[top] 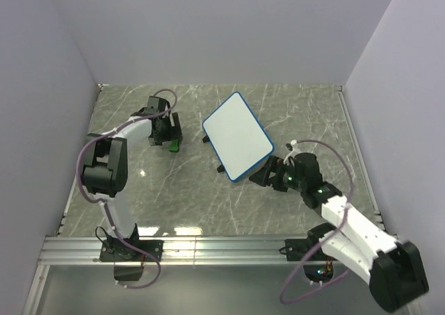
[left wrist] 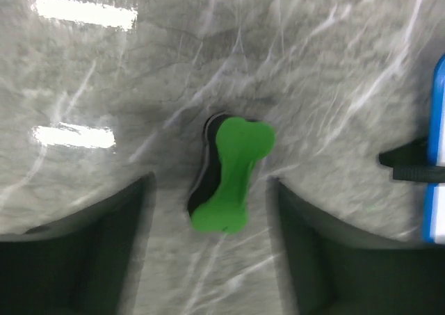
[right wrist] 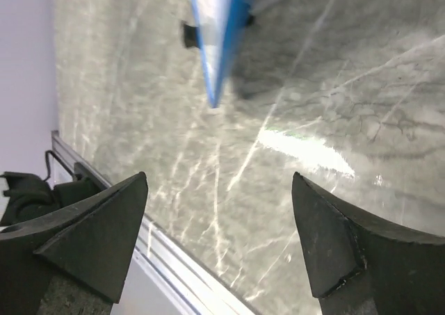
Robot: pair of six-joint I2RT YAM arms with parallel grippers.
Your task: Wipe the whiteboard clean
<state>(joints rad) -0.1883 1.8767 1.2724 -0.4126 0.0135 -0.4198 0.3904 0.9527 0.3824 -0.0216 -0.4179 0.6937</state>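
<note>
The whiteboard (top: 238,135), white with a blue frame, lies tilted in the middle of the marble table, and its surface looks blank. A green bone-shaped eraser (left wrist: 233,172) with a black pad under it lies on the table left of the board (top: 173,145). My left gripper (top: 169,133) is open above it, and the eraser lies between the fingers (left wrist: 83,252) without touching them. The board's blue edge (left wrist: 437,155) shows at the right of the left wrist view. My right gripper (top: 266,172) is open and empty by the board's near right corner (right wrist: 219,37).
An aluminium rail (top: 208,245) runs along the table's near edge and also shows in the right wrist view (right wrist: 160,259). Pale walls close in the table at the back and on both sides. A black foot (left wrist: 403,163) sticks out from under the board.
</note>
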